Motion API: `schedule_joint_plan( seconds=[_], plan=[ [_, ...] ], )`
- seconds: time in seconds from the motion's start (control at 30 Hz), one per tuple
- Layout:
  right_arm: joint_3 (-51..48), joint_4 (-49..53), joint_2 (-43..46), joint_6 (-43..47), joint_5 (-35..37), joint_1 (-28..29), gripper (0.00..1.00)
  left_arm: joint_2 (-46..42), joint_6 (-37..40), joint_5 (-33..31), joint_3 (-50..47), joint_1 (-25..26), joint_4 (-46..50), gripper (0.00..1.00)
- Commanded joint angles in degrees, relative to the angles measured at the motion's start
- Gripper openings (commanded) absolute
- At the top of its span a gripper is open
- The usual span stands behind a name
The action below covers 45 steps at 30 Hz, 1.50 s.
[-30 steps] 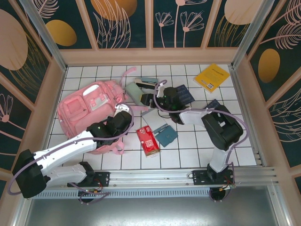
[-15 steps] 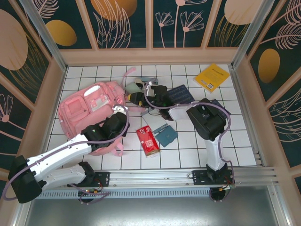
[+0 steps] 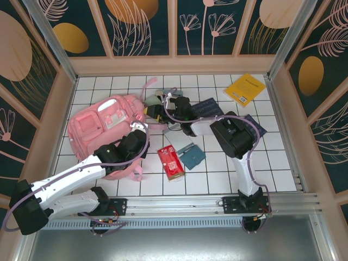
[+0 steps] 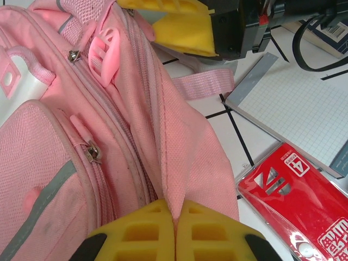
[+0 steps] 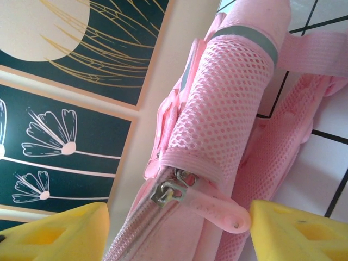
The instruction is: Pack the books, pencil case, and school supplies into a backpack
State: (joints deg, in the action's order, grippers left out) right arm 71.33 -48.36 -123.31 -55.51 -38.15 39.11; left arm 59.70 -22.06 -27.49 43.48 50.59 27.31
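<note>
White gridded floor (image 3: pixel 277 168), dark floral wall panels (image 3: pixel 212 27) — beige-framed, aluminium rail (image 3: pixel 179 205) along the near edge

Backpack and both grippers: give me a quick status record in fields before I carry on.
backpack: lying flat, left of centre in the top view
left gripper: shut on a fold of backpack fabric
right gripper: open, zipper pull between its fingers
outside the bag: yellow book, red packet, teal square
</note>
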Motion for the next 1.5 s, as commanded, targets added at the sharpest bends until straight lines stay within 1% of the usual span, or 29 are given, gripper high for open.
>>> schedule_joint_plan(
  seconds=[0.0,0.2,0.37,0.57,0.93,1.0,1.2,1.33,1.47],
  plan=[
    [2.09,-3.79,-1.31,-2.03,-2.95,0.44,0.67,-1.15,0.16,-1.12,0.64,-0.03,-2.47,0.00],
    [2.29,-4.64,-1.50,-2.78,-3.34,0.53,0.66,-1.50,0.07,-1.04,0.29,-0.04,-2.59,0.00],
    [2.94,-3.71,-3.16,-3.19,-3.16,0.51,0.70,-1.69,0.07,-1.15,0.26,-0.01,-2.66,0.00],
    [2.94,-4.11,-3.99,-3.75,-3.07,0.56,0.70,-1.83,0.09,-1.12,0.20,-0.05,-2.69,0.00],
    [0.39,-0.12,1.34,1.08,-0.78,0.53,0.65,-1.87,0.06,-1.44,-0.15,-0.01,-2.71,0.00],
    [0.08,0.54,1.86,1.59,-0.27,0.37,0.61,-1.70,0.08,-1.48,-0.17,0.02,-2.61,0.00],
    [-0.64,1.08,3.14,2.22,0.10,0.26,0.57,-1.52,0.06,-1.43,-0.17,0.04,-2.83,0.00],
    [-0.66,0.93,3.23,2.18,0.01,0.23,0.48,-1.26,0.18,-1.38,-0.20,0.04,-2.75,0.00],
    [-1.15,0.89,3.87,2.46,0.26,0.25,0.45,-1.17,0.18,-1.19,-0.31,-0.02,-2.81,0.00]
  ],
)
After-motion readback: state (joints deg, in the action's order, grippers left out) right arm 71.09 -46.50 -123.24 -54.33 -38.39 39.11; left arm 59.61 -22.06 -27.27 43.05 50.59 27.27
